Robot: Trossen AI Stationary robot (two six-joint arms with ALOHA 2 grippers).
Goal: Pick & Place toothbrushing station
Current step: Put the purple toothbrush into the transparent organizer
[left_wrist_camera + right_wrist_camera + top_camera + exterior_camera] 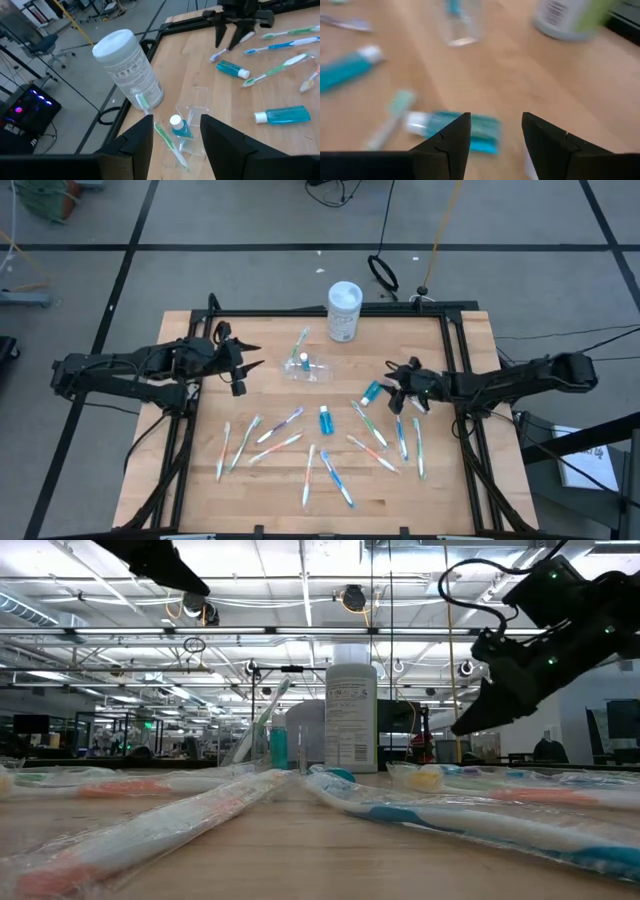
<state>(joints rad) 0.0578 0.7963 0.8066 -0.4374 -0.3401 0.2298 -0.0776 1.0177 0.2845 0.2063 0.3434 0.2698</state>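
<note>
R gripper [492, 132], fingers apart, hangs over a toothpaste tube [462, 131] at 3 o'clock on table [200, 490]. Tube's prob light, squashy, slick; grab mid-body. L gripper [172, 137] apart too, near cup [308, 369].

Pale wood bench [200, 420] showing plank grain, framed in black. Toothpaste tubes [325, 420] showing teal-blue with white caps. Toothbrushes [279, 446] lying white with green, blue, pink and orange accents. Cup [306, 369] appearing clear. Container [344, 311] showing white, pale lid, printed label.
</note>
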